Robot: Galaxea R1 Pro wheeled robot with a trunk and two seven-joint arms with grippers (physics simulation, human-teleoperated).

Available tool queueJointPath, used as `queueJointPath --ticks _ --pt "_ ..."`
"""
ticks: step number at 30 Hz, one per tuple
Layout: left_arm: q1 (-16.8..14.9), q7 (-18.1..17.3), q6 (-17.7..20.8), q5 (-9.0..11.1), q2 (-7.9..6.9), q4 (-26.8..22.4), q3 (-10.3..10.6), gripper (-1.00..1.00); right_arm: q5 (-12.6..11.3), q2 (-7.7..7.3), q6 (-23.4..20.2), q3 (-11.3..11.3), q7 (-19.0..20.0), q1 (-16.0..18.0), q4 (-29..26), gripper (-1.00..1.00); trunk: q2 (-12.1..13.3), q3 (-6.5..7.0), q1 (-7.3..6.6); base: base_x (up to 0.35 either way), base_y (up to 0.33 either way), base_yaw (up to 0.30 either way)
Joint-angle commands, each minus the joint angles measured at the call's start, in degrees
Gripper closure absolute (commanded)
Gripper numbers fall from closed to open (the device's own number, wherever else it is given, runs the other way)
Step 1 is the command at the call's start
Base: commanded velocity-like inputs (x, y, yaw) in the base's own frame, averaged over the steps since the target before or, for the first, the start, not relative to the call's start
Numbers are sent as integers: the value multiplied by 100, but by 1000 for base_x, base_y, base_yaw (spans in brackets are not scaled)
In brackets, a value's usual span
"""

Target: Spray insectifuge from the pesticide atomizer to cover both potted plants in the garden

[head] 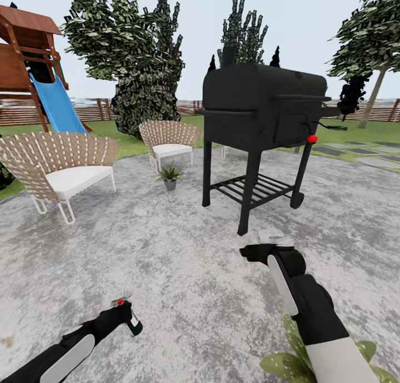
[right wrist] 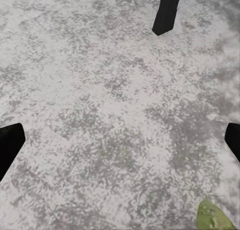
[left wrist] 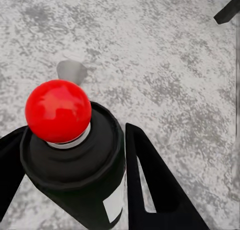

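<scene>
The pesticide atomizer (head: pixel 131 318) is a dark bottle with a pale label and a round red top. My left gripper (head: pixel 123 315) is shut on it, low over the grey paving. In the left wrist view the atomizer (left wrist: pixel 75 155) sits between the two black fingers (left wrist: pixel 157 190). One potted plant (head: pixel 169 176) stands on the paving between the chairs and the grill. Leaves of another potted plant (head: pixel 297 358) show beside my right forearm, and one leaf (right wrist: pixel 212 217) in the right wrist view. My right gripper (head: pixel 256 253) is open and empty, its jaws spread wide over bare paving (right wrist: pixel 120 142).
A black grill (head: pixel 261 113) on legs stands ahead right; one grill leg (right wrist: pixel 167 9) is near the right gripper. Two slatted chairs (head: pixel 61 166) (head: pixel 168 138) stand at the left. A play set with a blue slide (head: pixel 55 105), trees and a wooden fence (head: pixel 94 109) lie beyond.
</scene>
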State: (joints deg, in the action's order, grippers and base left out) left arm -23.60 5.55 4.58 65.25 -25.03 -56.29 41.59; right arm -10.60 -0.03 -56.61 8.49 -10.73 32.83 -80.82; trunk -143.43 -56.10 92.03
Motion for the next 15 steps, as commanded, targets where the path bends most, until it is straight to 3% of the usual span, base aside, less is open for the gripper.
queueJointPath --ticks 1,3,9,10,15 --pt "-3 3 -1 -4 153 11 -6 100 -8 137 33 21 -505 -3 -2 -100 0 0 0 304 114 0" --pt "-4 -13 -4 -3 294 19 -7 100 -62 220 24 5 -833 -5 -3 -100 0 0 0 306 148 0" --pt "-4 -44 -16 2 330 186 -63 100 -76 238 -13 45 -903 -5 -24 -100 0 0 0 298 188 0" --pt "-4 -42 -85 -11 293 169 -211 100 -74 240 -5 208 -906 -5 -14 -100 0 0 0 39 327 0" --pt "-4 -22 -87 -20 311 130 -262 100 -73 240 1 230 -922 -5 -13 -100 0 0 0 6 337 0"
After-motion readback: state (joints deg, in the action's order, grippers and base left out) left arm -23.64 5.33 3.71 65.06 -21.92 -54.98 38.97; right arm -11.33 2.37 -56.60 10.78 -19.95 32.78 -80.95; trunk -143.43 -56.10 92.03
